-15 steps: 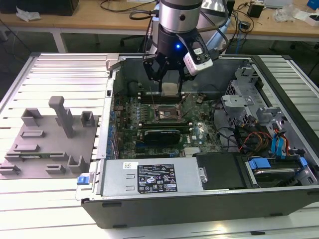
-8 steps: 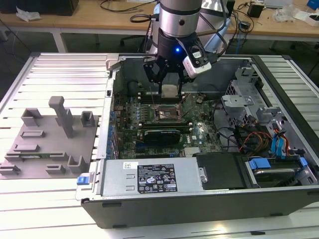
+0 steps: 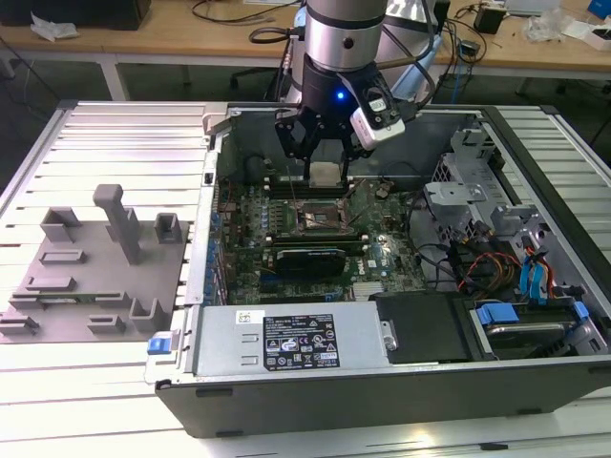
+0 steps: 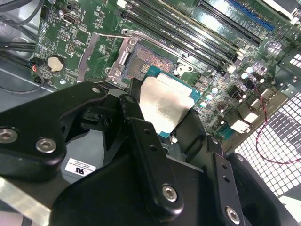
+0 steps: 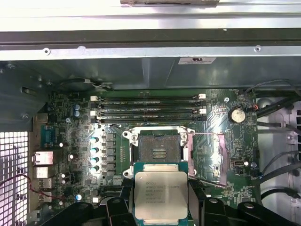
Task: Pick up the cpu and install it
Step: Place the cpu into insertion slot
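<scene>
Grips the cpu (image 5: 161,195) with the gripper (image 3: 325,174), jaws closed onto its opposite edges; holds it above the open socket (image 5: 159,150) on the motherboard (image 5: 214,120) inside the computer case (image 3: 382,408).

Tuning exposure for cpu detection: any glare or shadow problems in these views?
First wrist view: strip past the case wall blown out white, cpu evenly lit. Second wrist view: cpu top shines pale, gripper around it dark. Exterior view: table slats glare.
</scene>
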Robot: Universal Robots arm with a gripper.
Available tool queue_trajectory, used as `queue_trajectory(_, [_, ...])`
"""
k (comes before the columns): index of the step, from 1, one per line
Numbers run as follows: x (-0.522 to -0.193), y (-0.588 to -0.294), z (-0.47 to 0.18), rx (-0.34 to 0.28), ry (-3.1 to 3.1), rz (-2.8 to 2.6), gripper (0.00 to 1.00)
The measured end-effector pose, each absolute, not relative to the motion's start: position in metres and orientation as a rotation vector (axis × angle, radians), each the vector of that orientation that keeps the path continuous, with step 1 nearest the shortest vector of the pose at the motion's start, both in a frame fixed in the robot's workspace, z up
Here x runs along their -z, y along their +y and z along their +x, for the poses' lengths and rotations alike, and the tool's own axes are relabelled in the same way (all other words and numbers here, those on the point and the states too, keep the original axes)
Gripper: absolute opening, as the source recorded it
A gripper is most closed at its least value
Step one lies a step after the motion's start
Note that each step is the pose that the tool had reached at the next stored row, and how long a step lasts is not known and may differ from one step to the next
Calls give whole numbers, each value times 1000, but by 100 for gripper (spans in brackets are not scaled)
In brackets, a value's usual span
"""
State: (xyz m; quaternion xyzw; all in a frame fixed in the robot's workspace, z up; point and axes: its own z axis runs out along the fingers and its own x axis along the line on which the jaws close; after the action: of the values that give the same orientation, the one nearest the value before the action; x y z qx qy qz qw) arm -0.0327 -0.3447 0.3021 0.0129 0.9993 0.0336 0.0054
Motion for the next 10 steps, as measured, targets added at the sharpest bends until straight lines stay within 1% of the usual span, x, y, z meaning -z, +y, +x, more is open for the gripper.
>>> queue_trajectory(7, [-302, -345, -33, -105, 3128, 49, 55])
queue_trajectory(10, [-302, -345, -33, -104, 3122, 168, 55])
